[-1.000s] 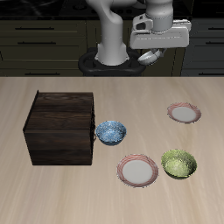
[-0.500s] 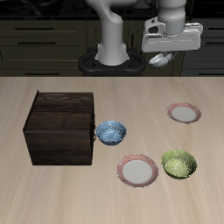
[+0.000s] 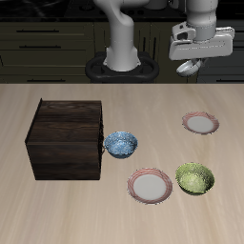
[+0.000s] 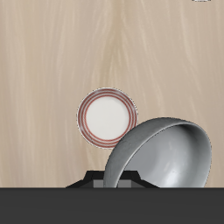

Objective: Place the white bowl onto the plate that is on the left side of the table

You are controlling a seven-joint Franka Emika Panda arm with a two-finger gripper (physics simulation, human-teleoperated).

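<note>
End effector pinching the rim of the white bowl, held tilted high above the surface and above the plate. Risk: released from this height or angle, the bowl would likely roll off or miss the plate.

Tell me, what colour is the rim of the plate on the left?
Pale pink, around a whitish centre; the plate shows best in the wrist view.
</note>
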